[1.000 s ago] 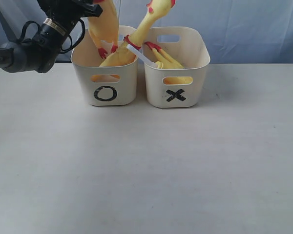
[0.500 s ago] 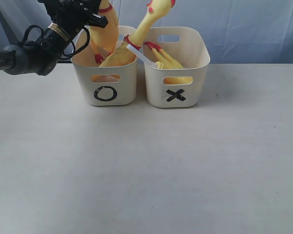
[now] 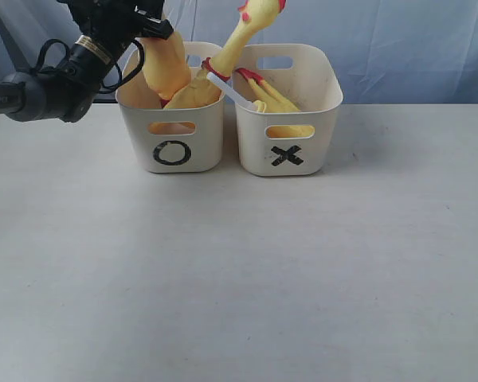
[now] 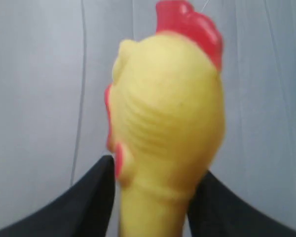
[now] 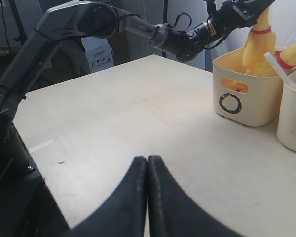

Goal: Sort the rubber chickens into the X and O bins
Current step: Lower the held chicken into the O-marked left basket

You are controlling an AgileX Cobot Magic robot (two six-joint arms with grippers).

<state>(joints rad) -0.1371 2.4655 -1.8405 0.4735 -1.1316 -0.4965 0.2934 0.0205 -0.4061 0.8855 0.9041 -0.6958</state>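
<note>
Rubber chicken (image 3: 166,68) upright in O bin (image 3: 203,135), neck between left fingers (image 4: 89,202), grip unclear; right fingers (image 5: 135,197) pressed together above open table (image 3: 239,263).

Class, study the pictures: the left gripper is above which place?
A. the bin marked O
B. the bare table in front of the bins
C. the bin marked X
A: the left gripper hangs over the O bin, and the chicken between its fingers reaches down into that bin.
</note>
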